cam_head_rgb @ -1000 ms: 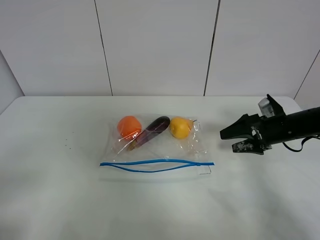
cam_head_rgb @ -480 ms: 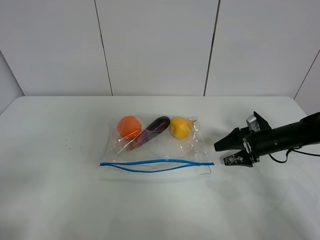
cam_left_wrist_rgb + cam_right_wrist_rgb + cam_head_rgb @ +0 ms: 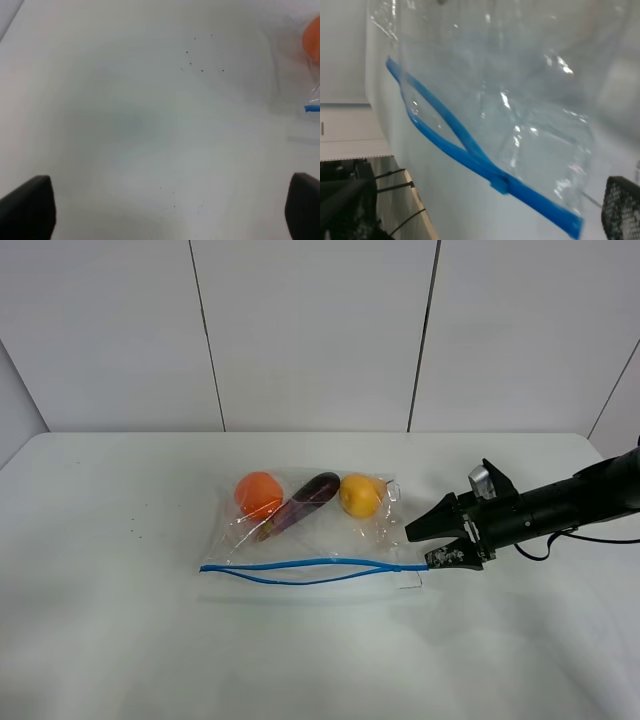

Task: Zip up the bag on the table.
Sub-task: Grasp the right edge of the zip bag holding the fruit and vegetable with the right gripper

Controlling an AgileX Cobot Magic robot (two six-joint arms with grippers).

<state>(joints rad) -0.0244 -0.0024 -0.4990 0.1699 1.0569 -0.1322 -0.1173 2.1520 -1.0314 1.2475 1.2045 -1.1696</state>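
The bag [image 3: 310, 540] lies flat near the middle of the table [image 3: 120, 640], with an orange fruit [image 3: 258, 492], a purple aubergine [image 3: 300, 502] and a yellow fruit [image 3: 360, 494] bunched at its far side and the blue zip strip [image 3: 300, 570] running along its near edge. The closing looks not yet begun: the two blue tracks bow apart along most of the middle and meet only toward the ends, which the right wrist view shows close up. The right gripper [image 3: 420, 548] is low at the right-hand end of the strip with its jaws spread and nothing between them; whether a fingertip touches the plastic cannot be told. The left gripper [image 3: 165, 205] is out of the high view; its own camera shows the fingertips wide apart over bare table, with only the bag's corner at the edge of that view. By this reading, pinching the strip and running it shut along its whole length remains
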